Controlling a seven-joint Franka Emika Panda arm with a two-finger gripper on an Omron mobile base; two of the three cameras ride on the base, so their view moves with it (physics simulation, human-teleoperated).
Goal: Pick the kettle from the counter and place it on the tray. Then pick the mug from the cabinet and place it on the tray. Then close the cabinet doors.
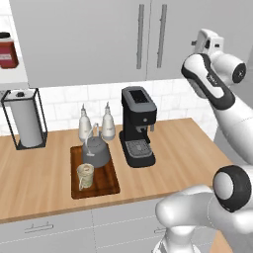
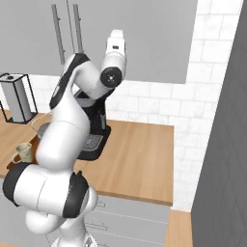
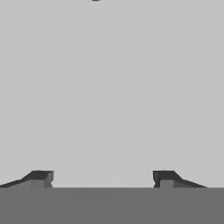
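Observation:
The dark grey kettle (image 1: 95, 152) stands on the dark brown tray (image 1: 101, 190) on the wooden counter (image 1: 188, 148). The beige mug (image 1: 85, 175) (image 2: 24, 153) sits on the tray just in front of the kettle. My arm reaches up to the right-hand cabinet door (image 1: 173, 34), with the hand against its panel. In the hand view my gripper (image 3: 103, 177) is open, its fingertips (image 3: 41, 176) wide apart and nothing between them, right up against the flat grey door (image 3: 109, 87). The left door (image 1: 84, 39) and right door look flush, handles side by side.
A black coffee machine (image 1: 138, 126) stands right of the tray, two white bottles (image 1: 85, 126) behind it. A paper towel holder (image 1: 24, 121) is at far left, with a red jar (image 1: 7, 52) on an exposed white shelf above. A tall dark panel (image 2: 222, 144) bounds the right.

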